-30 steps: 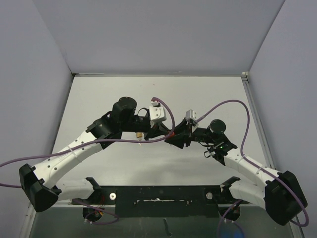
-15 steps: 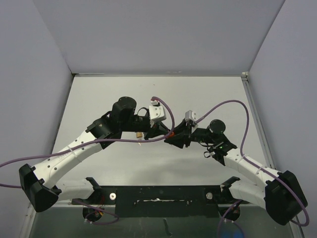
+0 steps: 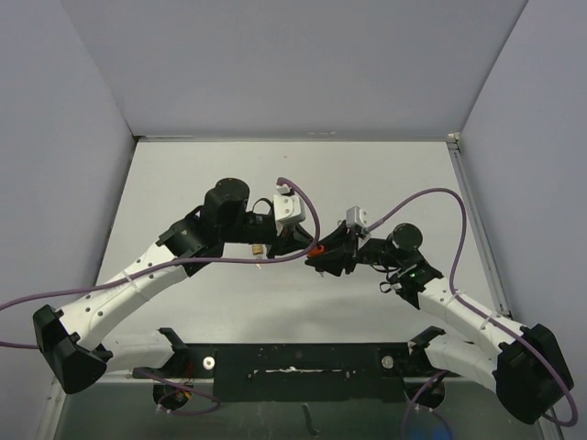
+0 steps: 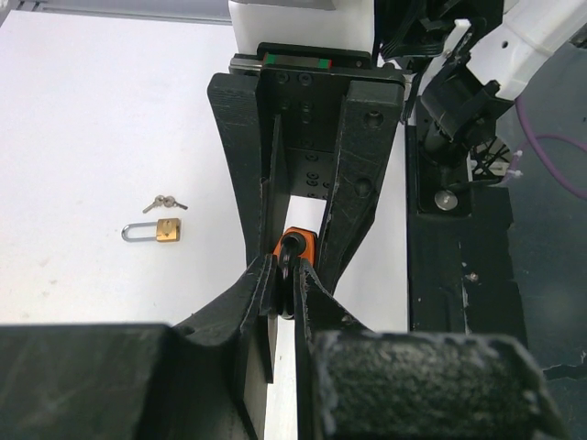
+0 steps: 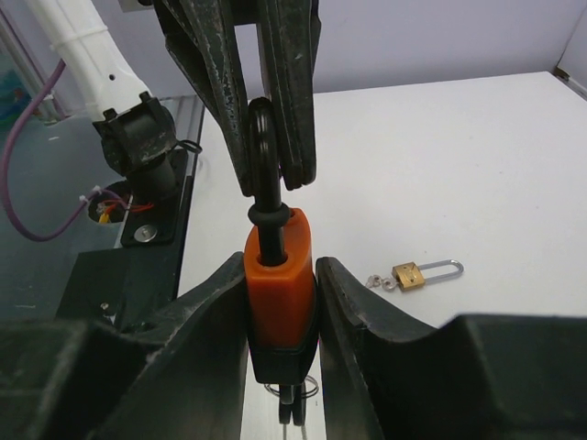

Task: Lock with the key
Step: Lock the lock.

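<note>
An orange padlock (image 3: 316, 247) with a black shackle is held in the air between both grippers above the middle of the table. My right gripper (image 5: 280, 302) is shut on the orange body (image 5: 278, 284). My left gripper (image 4: 286, 284) is shut on the black shackle (image 5: 261, 137), facing the right one. The orange body shows just beyond my left fingertips (image 4: 298, 240). A key on a thin ring (image 5: 293, 408) sticks out of the bottom of the padlock, below my right fingers. In the top view the two grippers meet, left (image 3: 303, 246) and right (image 3: 325, 253).
A small brass padlock (image 3: 260, 248) with an open steel shackle and small keys lies on the white table (image 3: 385, 174), under my left arm. It also shows in the left wrist view (image 4: 156, 231) and the right wrist view (image 5: 417, 274). Grey walls enclose the table.
The right arm's elbow and cable have shifted slightly right and down. Both grippers keep their hold on the orange padlock in about the same place.
</note>
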